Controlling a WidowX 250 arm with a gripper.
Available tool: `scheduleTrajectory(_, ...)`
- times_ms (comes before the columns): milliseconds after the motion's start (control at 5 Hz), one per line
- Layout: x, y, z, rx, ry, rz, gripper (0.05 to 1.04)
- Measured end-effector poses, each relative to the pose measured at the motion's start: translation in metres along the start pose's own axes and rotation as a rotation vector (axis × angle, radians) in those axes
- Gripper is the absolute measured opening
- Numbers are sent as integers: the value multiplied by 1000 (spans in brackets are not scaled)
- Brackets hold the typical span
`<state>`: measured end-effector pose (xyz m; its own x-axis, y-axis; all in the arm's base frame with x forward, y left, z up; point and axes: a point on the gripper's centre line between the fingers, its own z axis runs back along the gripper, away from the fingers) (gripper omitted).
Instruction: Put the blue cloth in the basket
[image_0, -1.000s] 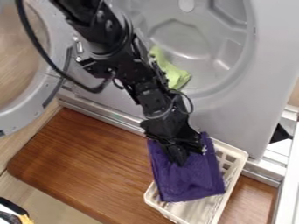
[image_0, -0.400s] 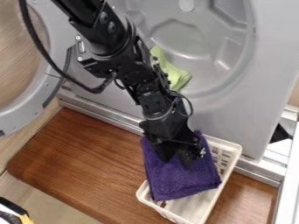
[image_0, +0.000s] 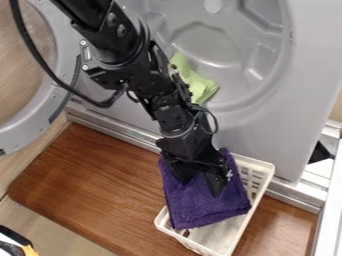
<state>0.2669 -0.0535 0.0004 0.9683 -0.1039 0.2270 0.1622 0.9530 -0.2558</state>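
My gripper (image_0: 200, 187) hangs right over the basket at lower centre, its two fingers spread apart against the upper part of the cloth. The purple-blue cloth (image_0: 208, 206) lies across the left and middle of the basket, its top end partly hidden behind the gripper and its left edge reaching over the rim. Around and under it is the white plastic basket (image_0: 246, 215), with slots in its wall, standing on the wooden board.
A brown wooden board (image_0: 100, 185) spans the lower area. Behind it stands a grey machine front with a round opening, where a green cloth (image_0: 194, 84) hangs over the lip. The machine's round door (image_0: 27, 132) is swung out at the left. A white frame runs along the right edge.
The gripper's fingers have parted from close together to wide apart. The basket and cloth have shifted slightly left and up, mostly before the middle frame.
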Motion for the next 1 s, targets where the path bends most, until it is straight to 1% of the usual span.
scheduleTrajectory(200, 1, -2, 7, -8, -15, -1, 1001)
scheduleTrajectory(400, 1, 0, 24, -5, -35, 4, 1001)
scheduleTrajectory(600, -3, -6, 50, -4, -68, -10, 1001)
scheduleTrajectory(800, -4, -17, 82, -32, -141, -35, 1001)
scheduleTrajectory(1000, -7, -17, 109, -37, -188, -29, 1001)
